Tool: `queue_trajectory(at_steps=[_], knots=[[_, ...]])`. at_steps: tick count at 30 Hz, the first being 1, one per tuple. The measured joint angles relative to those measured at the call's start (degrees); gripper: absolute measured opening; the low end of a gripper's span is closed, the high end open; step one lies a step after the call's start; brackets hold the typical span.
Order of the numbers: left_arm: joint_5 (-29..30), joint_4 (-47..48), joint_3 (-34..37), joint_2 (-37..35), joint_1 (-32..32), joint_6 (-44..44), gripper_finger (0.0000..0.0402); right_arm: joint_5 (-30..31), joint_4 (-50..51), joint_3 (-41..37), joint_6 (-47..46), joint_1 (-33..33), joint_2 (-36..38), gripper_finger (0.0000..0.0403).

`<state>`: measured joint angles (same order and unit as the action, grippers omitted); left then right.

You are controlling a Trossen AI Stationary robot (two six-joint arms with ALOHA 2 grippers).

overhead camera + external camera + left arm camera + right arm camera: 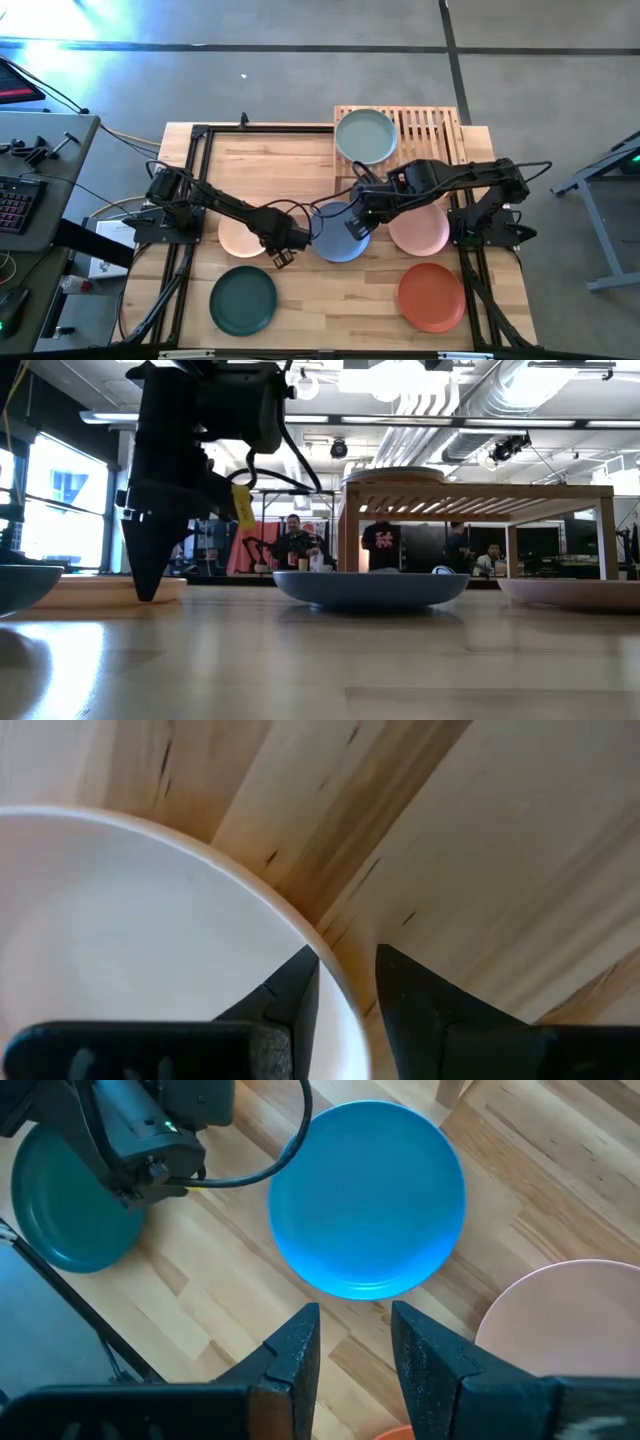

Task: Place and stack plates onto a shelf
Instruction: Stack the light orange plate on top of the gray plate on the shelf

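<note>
Across a pale butcher-block tabletop [300,170] framed by dark rails, we see our plates spread out, with grey concrete floor all round and a desk with a keyboard [14,205] off to the left. Level with the table, the low view looks into a workshop with white ceiling ducts, bright windows and several people seated far behind.

At the far edge stands the bamboo shelf [425,128], slatted top showing on its right half, with the sage green plate [365,136] on its left half. On the table below it lie the peach plate [240,238], the blue plate [340,232] and the pale pink plate [420,230] in a row, each close to the next; the dark green plate [243,300] and the terracotta plate [431,296] sit nearer the front edge, with bare wood between them.

Our left gripper [345,985] is down at the table, its fingers set narrowly apart astride the peach plate's rim, one inside and one outside. Our right gripper [355,1335] hangs above the blue plate's edge, fingers parted with nothing between them.

We can read no writing anywhere.
</note>
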<state>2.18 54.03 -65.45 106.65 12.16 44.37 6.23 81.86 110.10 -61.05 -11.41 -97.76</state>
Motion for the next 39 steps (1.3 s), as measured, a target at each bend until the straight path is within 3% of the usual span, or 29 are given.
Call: queue_trajectory(at_steps=[9,22,30,39], knots=[[-1.91,0.34,0.0,-0.06,0.15,-11.39,0.0008,0.18,-0.02,0.0,0.01,-0.03,0.0,0.0103],[0.42,9.03,0.0,-5.03,3.82,-23.27,0.0003,2.34,-0.38,0.0,-2.01,0.17,0.0,0.0103],[7.51,12.53,0.0,-13.68,6.52,-37.16,0.0003,6.06,-4.82,0.0,-2.02,3.53,0.0,0.0103],[20.63,12.72,-0.44,-21.26,8.83,-50.75,0.0003,7.37,-12.31,0.0,1.98,10.63,0.0,0.0103]])
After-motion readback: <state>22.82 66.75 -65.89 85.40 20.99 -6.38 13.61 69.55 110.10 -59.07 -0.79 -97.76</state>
